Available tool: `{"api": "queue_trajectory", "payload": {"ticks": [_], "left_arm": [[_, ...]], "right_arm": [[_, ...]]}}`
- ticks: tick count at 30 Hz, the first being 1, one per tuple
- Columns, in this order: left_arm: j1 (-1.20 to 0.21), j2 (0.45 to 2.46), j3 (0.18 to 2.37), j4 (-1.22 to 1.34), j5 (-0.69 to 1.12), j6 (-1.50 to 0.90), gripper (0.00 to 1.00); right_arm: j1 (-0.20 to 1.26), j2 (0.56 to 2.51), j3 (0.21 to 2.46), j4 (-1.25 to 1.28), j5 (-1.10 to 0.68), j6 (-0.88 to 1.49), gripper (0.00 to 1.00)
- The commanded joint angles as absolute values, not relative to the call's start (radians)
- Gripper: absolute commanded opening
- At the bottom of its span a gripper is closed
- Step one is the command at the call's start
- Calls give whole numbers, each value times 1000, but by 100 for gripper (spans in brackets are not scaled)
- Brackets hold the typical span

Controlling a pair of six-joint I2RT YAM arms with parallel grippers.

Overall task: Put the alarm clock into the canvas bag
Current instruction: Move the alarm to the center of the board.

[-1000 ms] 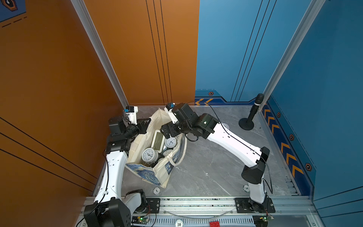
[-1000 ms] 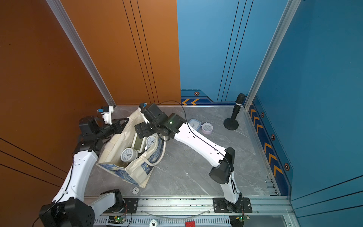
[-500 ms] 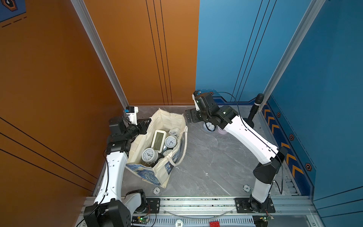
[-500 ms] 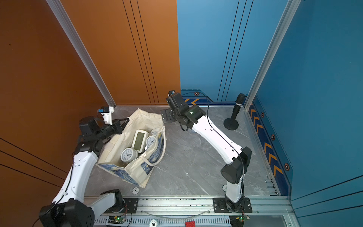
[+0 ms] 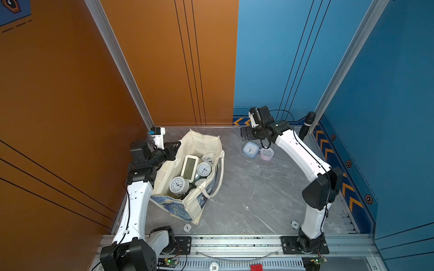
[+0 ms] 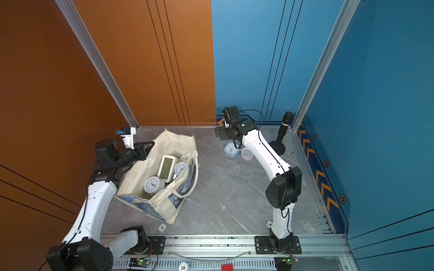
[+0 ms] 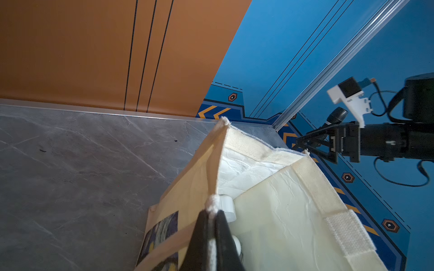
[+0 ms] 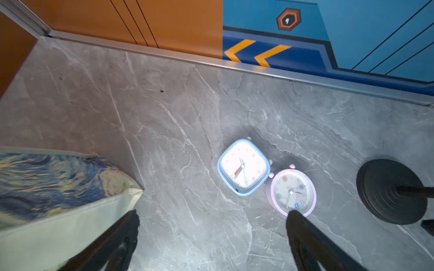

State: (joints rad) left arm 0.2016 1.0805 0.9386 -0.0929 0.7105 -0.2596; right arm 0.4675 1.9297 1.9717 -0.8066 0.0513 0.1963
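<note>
Close to us, the bag (image 5: 196, 206) stands open on the gray table (image 5: 246, 199), with white clocks (image 5: 179, 185) inside. Our left gripper (image 7: 212, 211) is pinched tight on the bag's top edge. Farther back, the blue clock (image 8: 243, 167) and the pink clock (image 8: 291, 192) lie face up, side by side, outside the bag. Above them, our right gripper (image 8: 213, 213) is spread wide and holds nothing.
</note>
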Motion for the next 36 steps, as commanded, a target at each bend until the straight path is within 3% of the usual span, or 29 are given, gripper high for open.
{"api": "queue_trajectory", "payload": {"ticks": [1, 12, 21, 36], "left_arm": [[192, 1061, 939, -47, 722, -264, 0], [191, 1062, 935, -46, 714, -259, 0], [191, 1058, 932, -47, 704, -255, 0], [189, 1060, 932, -47, 701, -257, 0]], "right_arm": [[428, 2010, 1971, -753, -41, 114, 100], [317, 2312, 2124, -665, -215, 77, 96], [288, 2459, 2224, -669, -247, 80, 94], [310, 2319, 2015, -693, -215, 114, 76]]}}
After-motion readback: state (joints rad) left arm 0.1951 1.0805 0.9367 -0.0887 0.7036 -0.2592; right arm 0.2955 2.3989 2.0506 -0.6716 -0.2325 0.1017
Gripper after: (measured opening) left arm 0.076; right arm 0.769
